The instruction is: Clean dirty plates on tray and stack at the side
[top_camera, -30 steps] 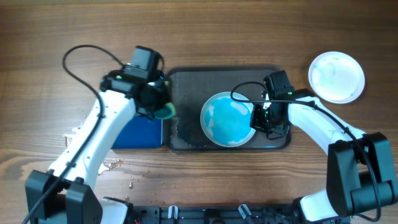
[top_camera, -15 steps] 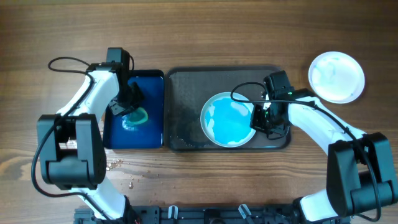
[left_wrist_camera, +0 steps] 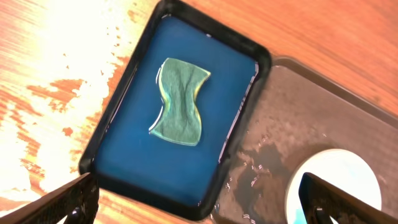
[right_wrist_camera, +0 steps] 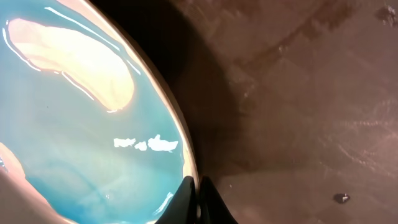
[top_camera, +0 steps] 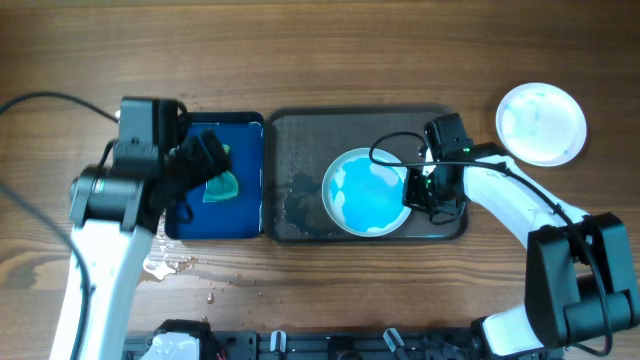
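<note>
1. Done so far: a white plate [top_camera: 541, 123] sits off the tray, near the far right corner of the table [top_camera: 330, 50]. It shows only a faint blue tint, so I judge it cleaned. From above I cannot tell whether it is a single plate or a stack.
2. In hand: one blue-smeared plate [top_camera: 365, 192] lies on the dark grey tray [top_camera: 295, 150], in the tray's middle, at the middle of the table. Its face is covered in wet blue paint, so it reads as not yet clean.
3. The right claw [right_wrist_camera: 199, 199] is clamped on that plate's right rim, its fingertips pinched together over the edge, steadying the plate on the tray.
4. The left claw [left_wrist_camera: 202, 204] hangs above the blue tub [left_wrist_camera: 124, 155], which is just beside the tray's left edge. Its fingers are spread wide and hold nothing.
5. The teal sponge [left_wrist_camera: 180, 99] lies flat in the tub's water, with no claw touching it.
6. Water [top_camera: 165, 265] is spilled on the table towards the near left corner.
7. Left to do, as I judge it: pick up the sponge, scrub this plate, then carry it to the white plate at the side. No further plate is in view.
</note>
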